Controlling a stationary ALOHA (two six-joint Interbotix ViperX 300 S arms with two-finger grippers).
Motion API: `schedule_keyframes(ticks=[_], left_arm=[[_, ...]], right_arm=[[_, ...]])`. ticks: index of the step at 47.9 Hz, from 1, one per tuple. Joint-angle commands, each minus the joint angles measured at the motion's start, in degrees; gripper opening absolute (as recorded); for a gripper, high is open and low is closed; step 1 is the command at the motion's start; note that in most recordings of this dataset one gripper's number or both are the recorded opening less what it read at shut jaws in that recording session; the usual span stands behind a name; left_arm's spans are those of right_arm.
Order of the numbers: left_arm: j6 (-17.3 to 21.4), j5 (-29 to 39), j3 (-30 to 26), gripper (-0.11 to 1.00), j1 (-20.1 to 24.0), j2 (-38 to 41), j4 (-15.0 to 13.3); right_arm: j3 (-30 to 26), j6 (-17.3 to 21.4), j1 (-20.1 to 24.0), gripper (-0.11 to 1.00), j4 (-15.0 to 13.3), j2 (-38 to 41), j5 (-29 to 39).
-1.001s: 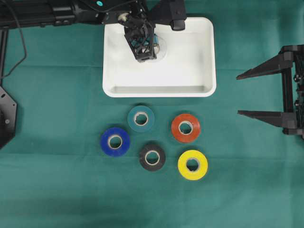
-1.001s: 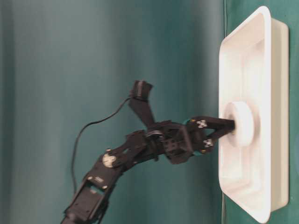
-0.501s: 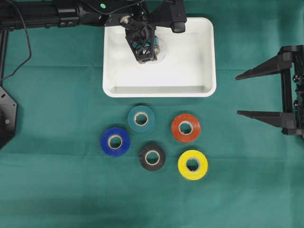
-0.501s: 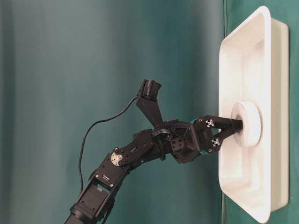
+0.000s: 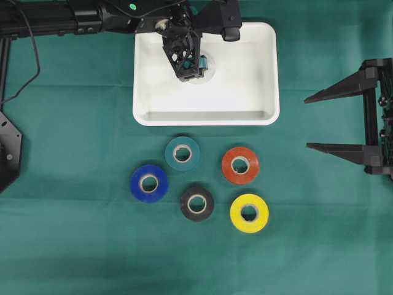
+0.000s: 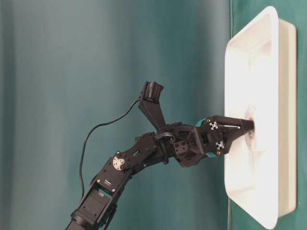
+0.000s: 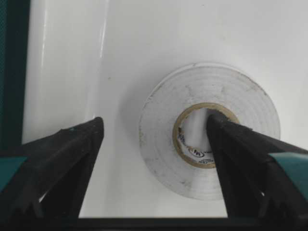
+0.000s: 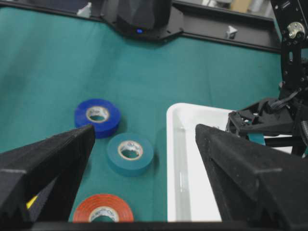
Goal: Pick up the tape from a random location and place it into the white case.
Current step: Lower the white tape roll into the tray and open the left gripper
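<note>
One roll of white tape (image 7: pixel 209 131) lies flat on the floor of the white case (image 5: pixel 245 92), in its upper left part, and this is the release step of the task. The left gripper (image 7: pixel 154 144) hangs right over the roll with its jaws spread apart: in the left wrist view one finger reaches into the cardboard core and the other stands outside the roll over bare tray floor, so the wall of the roll sits between them with a clear gap on the outer side, and nothing is clamped. In the overhead view the same gripper covers most of the roll, and the table-level view shows its tips down near the tray floor. I judge the placing itself as good as done; what is left is to get the arm out cleanly. The next move calls for a straight lift, so that the finger inside the core does not catch the roll and drag it along. The right gripper (image 5: pixel 319 121) waits wide open and empty at the right side of the worktop (image 5: pixel 73 246), well apart from everything. Five more rolls, teal (image 5: pixel 182 153), blue (image 5: pixel 149 183), black (image 5: pixel 197 203), red (image 5: pixel 240 165) and yellow (image 5: pixel 249 213), lie on the green cloth below the case.
</note>
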State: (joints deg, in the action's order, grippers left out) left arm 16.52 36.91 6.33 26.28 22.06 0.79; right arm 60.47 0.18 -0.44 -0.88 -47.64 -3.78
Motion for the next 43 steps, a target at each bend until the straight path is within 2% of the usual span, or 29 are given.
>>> schedule_keyframes(ticks=[1, 26, 43], left_arm=[[-0.09, -0.09, -1.23, 0.82, -0.44, -2.64, -0.09], [0.00, 5.89, -2.64, 0.82, -1.58, -15.73, 0.09], [0.00, 5.45, -1.14, 0.82, -2.37, -16.87, 0.00]], right_arm=[[-1.67, 0.00, -0.09, 0.91, -0.09, 0.26, -0.35], [-2.20, 0.09, -0.09, 0.91, -0.09, 0.18, 0.00], [-2.29, 0.09, -0.35, 0.91, -0.09, 0.09, 0.09]])
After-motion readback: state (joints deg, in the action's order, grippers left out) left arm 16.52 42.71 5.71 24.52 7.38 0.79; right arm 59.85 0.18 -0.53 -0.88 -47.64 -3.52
